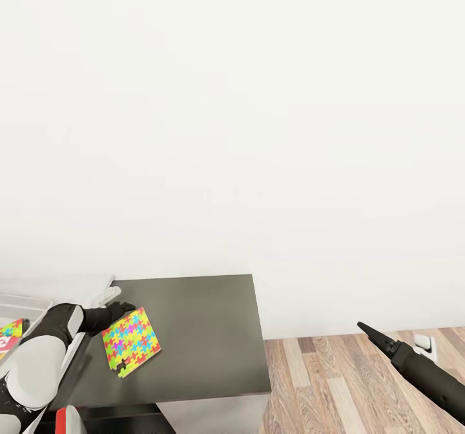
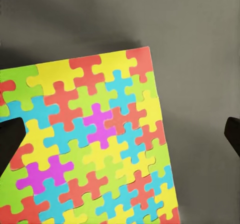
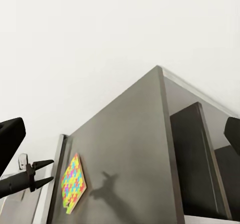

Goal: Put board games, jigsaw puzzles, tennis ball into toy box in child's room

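Toys at the far left of the head view include a bit of a colourful game box (image 1: 10, 334) inside the grey bin (image 1: 29, 305), and just right of that the left gripper (image 1: 123, 309) hangs with its fingers spread wide over the far edge of a jigsaw puzzle (image 1: 131, 341), which lies flat on the dark grey table end (image 1: 206, 330) with one corner piece missing. Right of the table, over the wooden floor (image 1: 323, 382), the right gripper (image 1: 371, 332) points toward the white wall (image 1: 258, 130); its fingers at the edges of the right wrist view stand far apart with nothing between them.
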Controlling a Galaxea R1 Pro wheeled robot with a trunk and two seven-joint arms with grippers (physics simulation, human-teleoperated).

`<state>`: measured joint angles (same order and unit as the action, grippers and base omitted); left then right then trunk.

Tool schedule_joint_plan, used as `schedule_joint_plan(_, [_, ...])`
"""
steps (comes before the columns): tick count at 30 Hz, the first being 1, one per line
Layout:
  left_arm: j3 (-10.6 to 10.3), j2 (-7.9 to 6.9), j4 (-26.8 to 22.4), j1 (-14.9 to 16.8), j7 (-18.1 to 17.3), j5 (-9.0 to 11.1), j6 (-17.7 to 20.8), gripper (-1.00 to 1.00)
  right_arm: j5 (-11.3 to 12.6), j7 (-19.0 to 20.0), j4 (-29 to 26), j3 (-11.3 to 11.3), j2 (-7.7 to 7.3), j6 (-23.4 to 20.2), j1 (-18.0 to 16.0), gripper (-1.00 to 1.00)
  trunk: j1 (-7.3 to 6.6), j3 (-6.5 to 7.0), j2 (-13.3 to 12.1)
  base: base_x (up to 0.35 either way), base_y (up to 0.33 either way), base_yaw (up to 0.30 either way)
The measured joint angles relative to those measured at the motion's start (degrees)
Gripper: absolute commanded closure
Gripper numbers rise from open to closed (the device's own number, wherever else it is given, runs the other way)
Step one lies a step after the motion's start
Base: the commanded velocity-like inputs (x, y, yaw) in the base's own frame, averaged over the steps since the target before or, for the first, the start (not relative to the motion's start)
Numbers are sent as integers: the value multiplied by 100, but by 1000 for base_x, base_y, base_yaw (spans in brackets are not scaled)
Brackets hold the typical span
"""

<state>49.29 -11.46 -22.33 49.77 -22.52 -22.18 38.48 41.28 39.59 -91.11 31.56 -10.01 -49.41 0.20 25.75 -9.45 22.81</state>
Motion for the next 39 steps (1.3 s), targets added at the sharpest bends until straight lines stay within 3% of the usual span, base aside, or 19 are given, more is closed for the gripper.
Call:
schedule_joint_plan(15, [10, -119, 0, -1, 31, 10, -7, -100, 0, 74, 0, 2, 0, 7, 8, -100, 0, -3, 0, 0, 0, 0])
schedule_joint_plan(25, [11, -127, 0, -1, 397, 11, -11, -100, 0, 77, 0, 3, 4, 7, 7, -100, 0, -3, 0, 0, 0, 0])
schedule_joint_plan(39, [11, -129, 0, -1, 495, 12, -3, -100, 0, 78, 0, 3, 0, 7, 4, -100, 0, -3, 0, 0, 0, 0])
